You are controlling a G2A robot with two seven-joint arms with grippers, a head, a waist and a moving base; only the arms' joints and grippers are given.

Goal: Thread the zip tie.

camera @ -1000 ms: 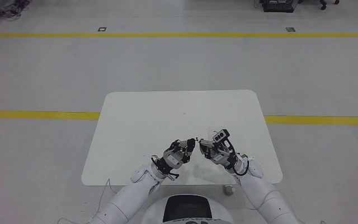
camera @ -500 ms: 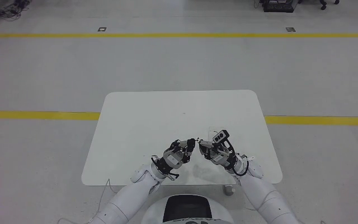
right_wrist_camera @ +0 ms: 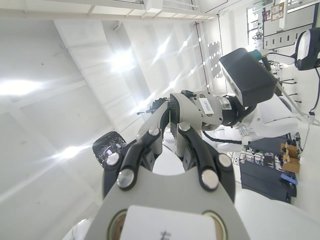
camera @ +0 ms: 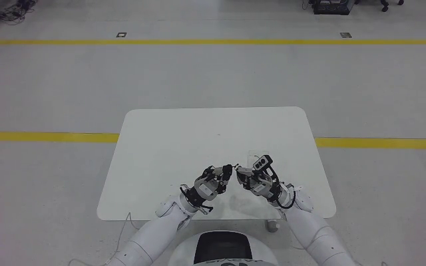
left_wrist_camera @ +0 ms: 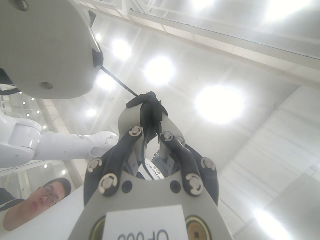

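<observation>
Hovering above the near half of the white table (camera: 200, 133), the two arms meet tip to tip close to the robot's edge, and that's where the action is! The left gripper (left_wrist_camera: 148, 118) points up and inward. Its jaws are pressed together on a crumpled black bunch of the zip tie (left_wrist_camera: 117, 79), which sticks out past the fingertips. From that bunch a thin black strap runs in a straight line across the small gap to the right gripper (right_wrist_camera: 168, 107) and vanishes at the edge of its pale finger.

Over to the right wrist view: the right jaws are closed too, ribbed pad hard against the opposite finger. A jagged black bit of the tie pokes out beside the tips, and a fine tail points away. So the tie is up off the table, held in the air between the two grippers, one end in each.

From the top view it's just a tiny dark sliver bridging the two sets of fingertips, the grippers very near each other but apart. Whether the tail has gone through the tie's head, I can't tell: the bunch at the left jaws hides it. Around the table lies pale grey floor (camera: 66, 86), with two yellow lines (camera: 200, 42) running across it.
</observation>
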